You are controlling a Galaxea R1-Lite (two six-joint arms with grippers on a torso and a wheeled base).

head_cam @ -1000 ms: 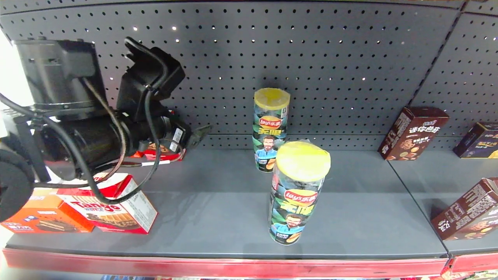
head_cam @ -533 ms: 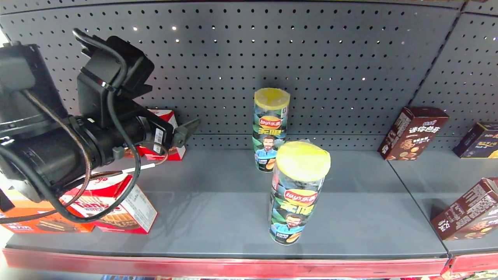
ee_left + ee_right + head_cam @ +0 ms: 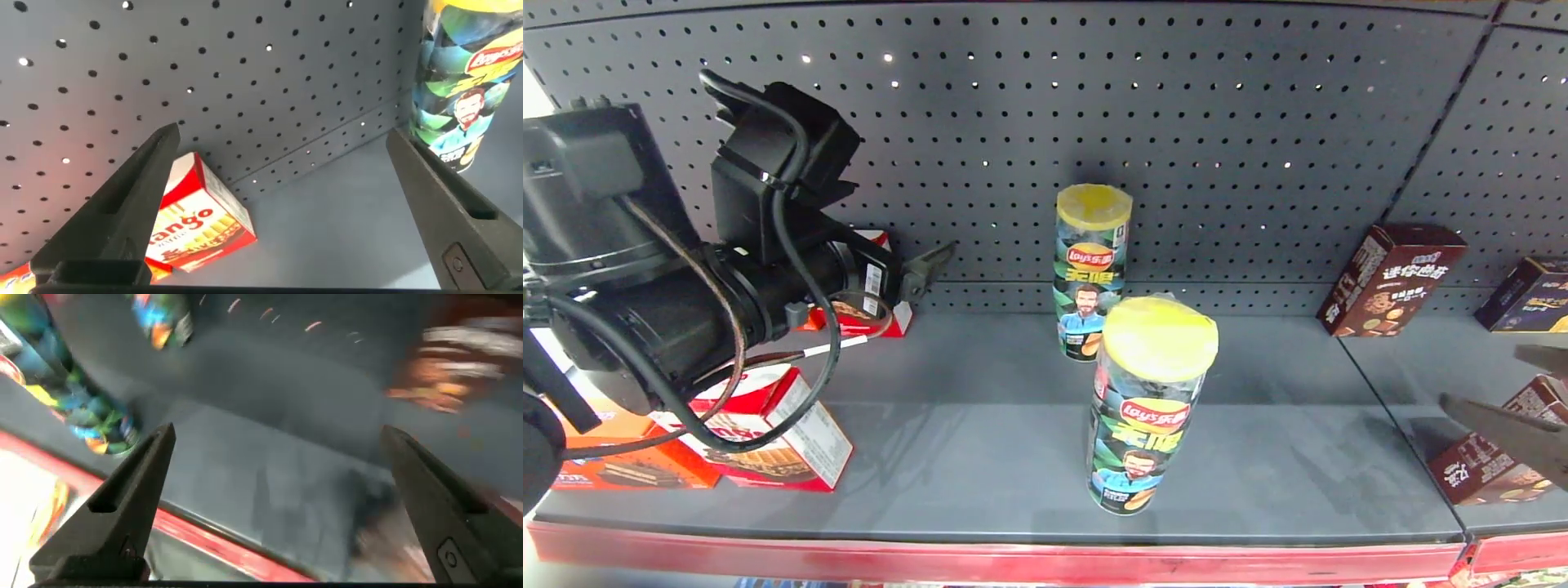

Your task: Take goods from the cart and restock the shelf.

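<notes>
Front can [image 3: 1147,408]: tall cylinder with a glossy printed wrap and a yellow plastic lid. It stands upright on the shelf [image 3: 980,457], near the front edge and right of centre, touching no hand.
Rear can [image 3: 1092,273]: same shape, wrap and lid. It stands upright just behind the front can, close to the back panel [image 3: 1176,106].
Left hand [image 3: 279,143]: dark tapered fingers spread wide apart, holding nothing. The black arm, wrapped in loose cable, lies roughly level over the left part of the shelf. It points towards the back panel, with the rear wafer box [image 3: 196,216] beside one finger and the rear can off beyond the other.
Right hand [image 3: 278,431]: grey wedge-shaped fingers apart, holding nothing. It hangs low over the right end of the shelf, in front of a brown carton [image 3: 1486,469].
Rear wafer box: red and white cardboard, tilted, against the back panel.
Front wafer box [image 3: 784,441]: red and white cardboard, lying flat at the front left, beside an orange box [image 3: 629,469].
Upright brown box [image 3: 1392,282]: printed cardboard, leaning at the back right.
Shelf: flat matt grey metal with a red front strip [image 3: 1013,562].
Back panel: grey perforated metal sheet.
</notes>
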